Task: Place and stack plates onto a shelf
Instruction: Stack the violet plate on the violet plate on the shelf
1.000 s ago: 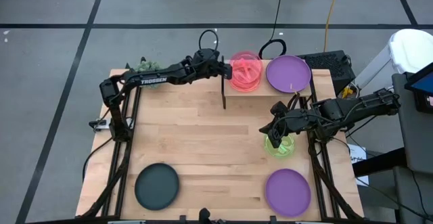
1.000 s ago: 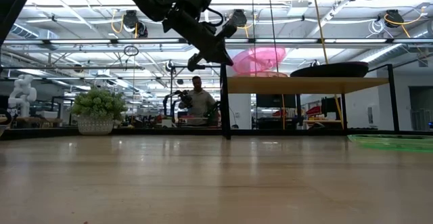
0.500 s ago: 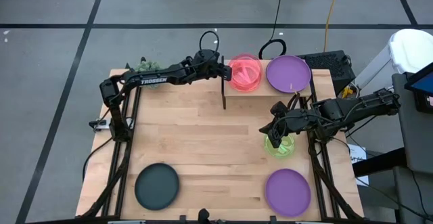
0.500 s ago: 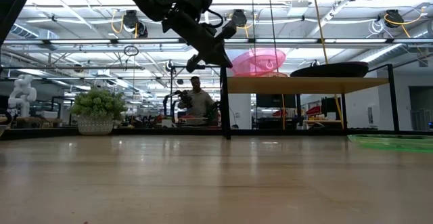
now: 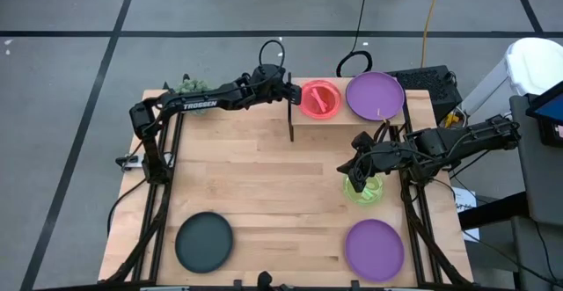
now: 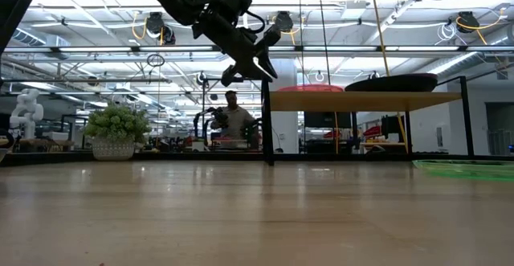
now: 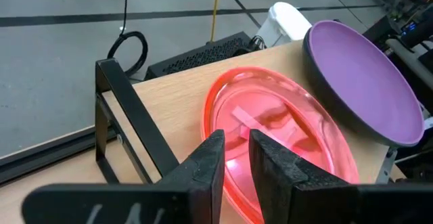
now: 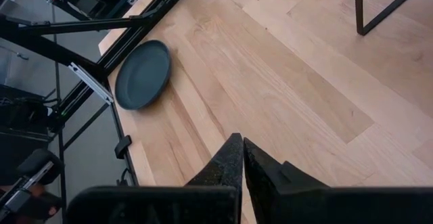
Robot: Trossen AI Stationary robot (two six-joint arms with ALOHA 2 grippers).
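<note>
Plates, high view: pink plate (image 5: 319,98) and purple plate (image 5: 375,95) on shelf (image 5: 303,119), upper centre; teal plate (image 5: 204,241), second purple plate (image 5: 374,249), green plate (image 5: 364,189) left on table.
Left wrist view: left gripper (image 7: 233,158) slightly parted, off pink.
Right wrist view: right gripper (image 8: 241,158) pressed together.

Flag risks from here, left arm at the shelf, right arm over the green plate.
1. The left gripper sits right at the rim of the pink plate on the shelf, jaws barely apart; pulling back could drag the plate off the near edge.
2. The pink plate lies close to the purple plate; a nudge could shift both.
3. The right gripper is shut above the green plate; descending like that would press on it rather than grasp.
</note>
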